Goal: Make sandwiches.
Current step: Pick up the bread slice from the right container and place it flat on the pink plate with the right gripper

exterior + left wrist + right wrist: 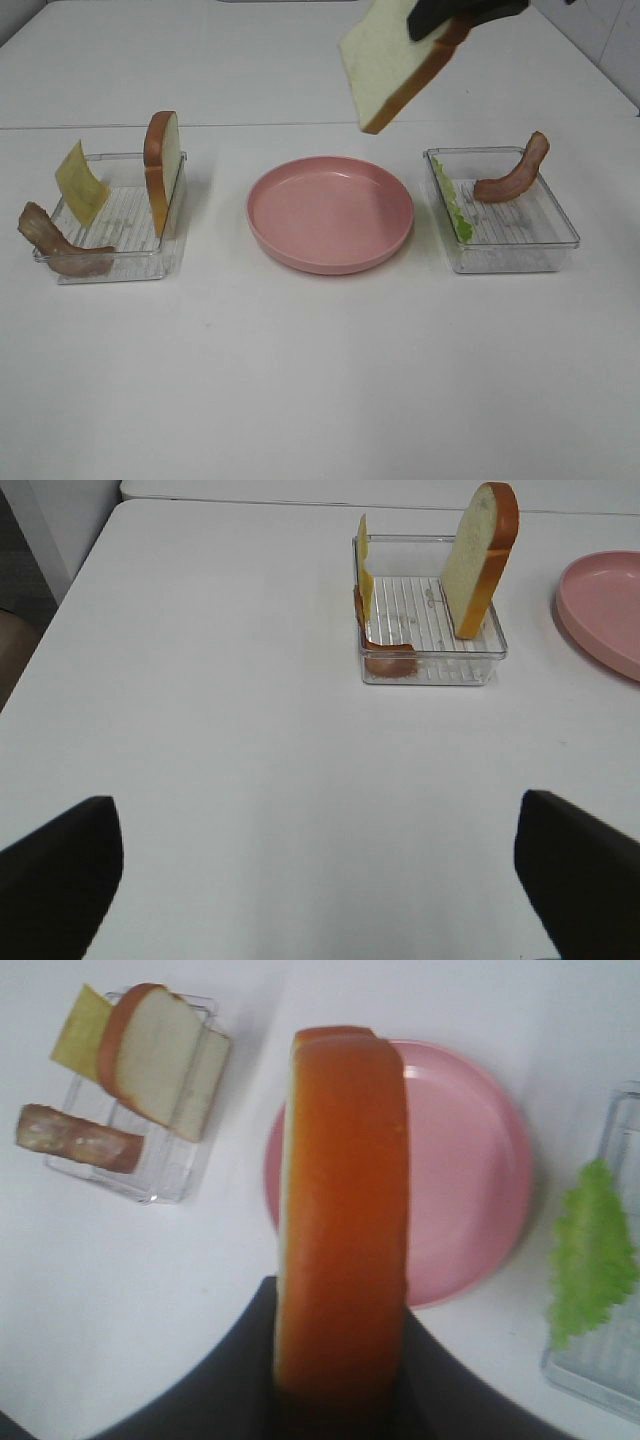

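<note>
Right gripper [462, 14] is pinched on the crust end of a bread slice [395, 70], which hangs tilted high over the plate [330, 212], toward its 1 o'clock in the high view. Left gripper [320, 880] is spread wide and empty over bare table. My worry is that it's an edge grip (not much purchase), so the slice could slip out early. It could also land on its edge at the rim and flop off. Second slice [163, 170] and cheese [80, 183] sit at the plate's 9 o'clock, lettuce [455, 205] at 3.

Round pink plate [330, 212] in the middle; left clear plastic tray [120, 268] holds white bread slice [164, 170]; right clear plastic tray [512, 258], green lettuce leaf [456, 208].
</note>
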You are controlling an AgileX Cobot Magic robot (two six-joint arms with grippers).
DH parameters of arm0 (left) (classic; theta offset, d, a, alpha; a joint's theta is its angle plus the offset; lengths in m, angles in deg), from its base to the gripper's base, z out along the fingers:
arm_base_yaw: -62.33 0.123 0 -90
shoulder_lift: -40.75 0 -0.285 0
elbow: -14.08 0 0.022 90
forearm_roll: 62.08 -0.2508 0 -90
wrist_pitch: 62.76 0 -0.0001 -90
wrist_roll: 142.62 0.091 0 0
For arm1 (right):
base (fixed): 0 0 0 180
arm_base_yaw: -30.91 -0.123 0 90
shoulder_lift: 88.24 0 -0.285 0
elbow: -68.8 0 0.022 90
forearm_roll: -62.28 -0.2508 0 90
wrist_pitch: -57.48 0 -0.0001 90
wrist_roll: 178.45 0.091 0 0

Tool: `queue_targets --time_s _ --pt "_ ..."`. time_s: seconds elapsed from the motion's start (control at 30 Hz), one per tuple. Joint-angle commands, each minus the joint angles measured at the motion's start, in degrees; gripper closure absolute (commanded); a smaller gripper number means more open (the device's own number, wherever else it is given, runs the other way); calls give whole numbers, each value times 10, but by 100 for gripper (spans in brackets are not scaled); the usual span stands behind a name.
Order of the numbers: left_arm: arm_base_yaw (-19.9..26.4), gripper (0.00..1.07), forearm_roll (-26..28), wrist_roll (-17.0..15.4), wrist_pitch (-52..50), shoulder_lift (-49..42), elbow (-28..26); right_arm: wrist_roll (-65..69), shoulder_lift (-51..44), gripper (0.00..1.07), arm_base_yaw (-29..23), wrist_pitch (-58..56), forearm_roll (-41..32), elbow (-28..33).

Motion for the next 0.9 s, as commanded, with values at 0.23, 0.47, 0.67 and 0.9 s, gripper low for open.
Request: queue_targets --time_s 0.23,0.47,0.67,0.9 --pt "1 6 4 0 -3 -5 2 9 77 107 -82 84 -32 -5" --pt "1 6 4 0 -3 -5 2 9 152 107 -86 113 -35 -5" --pt "1 6 4 0 -3 -5 2 9 195 107 -86 155 -33 -5" --pt "1 6 4 0 -3 -5 2 9 233 107 -85 187 -6 -5"
